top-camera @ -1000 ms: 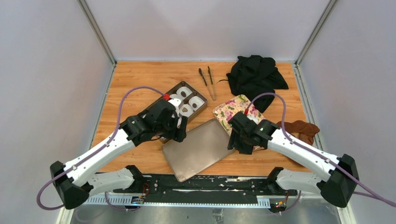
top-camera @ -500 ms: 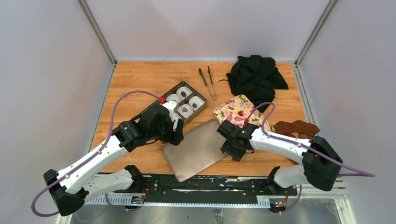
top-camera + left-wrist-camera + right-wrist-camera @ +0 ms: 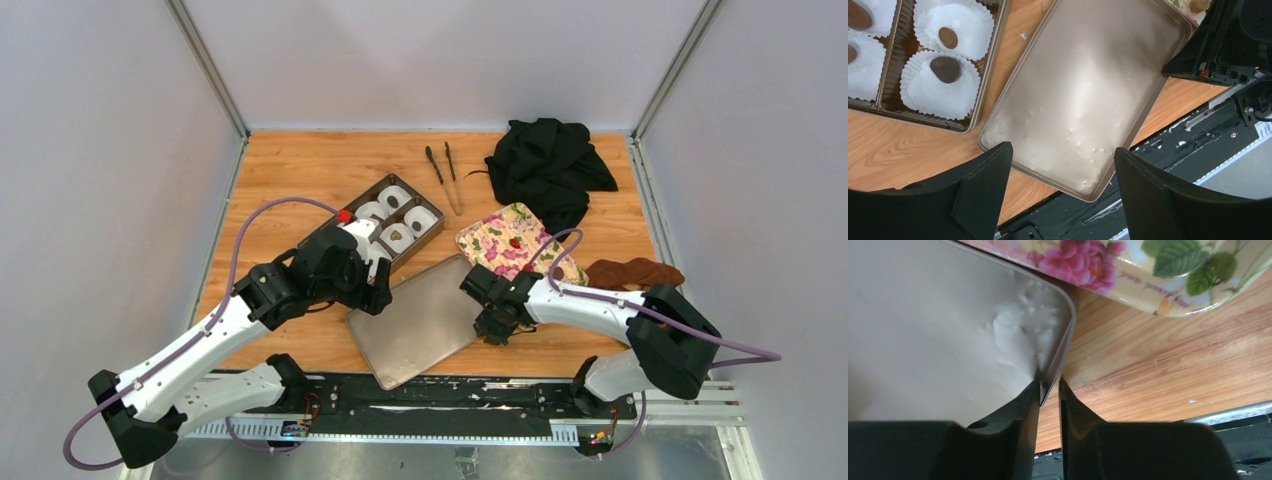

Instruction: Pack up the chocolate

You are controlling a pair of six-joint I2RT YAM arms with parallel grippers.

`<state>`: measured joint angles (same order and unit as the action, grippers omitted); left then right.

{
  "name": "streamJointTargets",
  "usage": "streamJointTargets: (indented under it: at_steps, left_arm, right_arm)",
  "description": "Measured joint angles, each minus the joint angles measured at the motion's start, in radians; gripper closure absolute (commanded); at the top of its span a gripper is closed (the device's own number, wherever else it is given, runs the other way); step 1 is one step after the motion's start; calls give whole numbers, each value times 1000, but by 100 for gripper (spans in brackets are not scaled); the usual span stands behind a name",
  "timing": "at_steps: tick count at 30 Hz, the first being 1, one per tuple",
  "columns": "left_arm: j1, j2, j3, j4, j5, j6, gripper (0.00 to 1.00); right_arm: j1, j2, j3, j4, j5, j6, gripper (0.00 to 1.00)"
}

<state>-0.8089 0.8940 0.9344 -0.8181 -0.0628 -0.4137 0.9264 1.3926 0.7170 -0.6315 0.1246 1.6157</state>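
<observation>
Wood-grain desk (image 3: 300, 170) with pale grey walls (image 3: 110, 150) on three sides carries the whole scene. At its near side the right pincer (image 3: 1049, 386) is closing on the rim of a flat grey-brown metal lid (image 3: 948, 330). One finger lies over the sheet and the other outside it, with only the thin lip between them. It is closing on the corner closest to the arm, probably so the lid can be lifted or dragged across to close the box. The left pincer (image 3: 1063, 192) hangs above the lid's opposite near corner with its fingers wide apart and nothing between them. It looks placed to steady or take that edge. Just beside the lid's left edge lies a brown compartment box (image 3: 987, 65). There the small dark brown chocolate pieces (image 3: 945, 69) sit, one in each of the white pleated paper cups (image 3: 940, 92). Filling looks largely done, with covering the likely next step. Off the right pincer's corner rests a pink and green flower-print tray (image 3: 1148, 285). Farther back lie black tongs (image 3: 445, 175) and a crumpled black cloth (image 3: 545, 165). A rust-brown cloth (image 3: 635, 272) sits at the right edge.
</observation>
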Motion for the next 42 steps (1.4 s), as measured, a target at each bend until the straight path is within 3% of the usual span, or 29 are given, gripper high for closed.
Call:
streamJointTargets:
  at_steps: [3,4,12,22,34,42]
  left_arm:
    - [0,-10,0,0,3,10,21]
    - [0,-13,0,0,8,14,21]
    - [-1,0,-29,-3,90,56,23]
    - [-1,-1,-27,-9,97,92,19]
    - [-2,121,-24,5,195,124,16]
    - [19,139,-65,110,269,126,16]
  right_arm:
    - [14,0,-2,9,3,21,98]
    - [18,0,-2,8,7,23,100]
    - [63,-48,97,-111,82,47,100]
    - [89,-233,144,-292,166,-59,100]
    - [89,-515,56,-216,256,-284,100]
    - [89,-528,54,-164,261,-388,100]
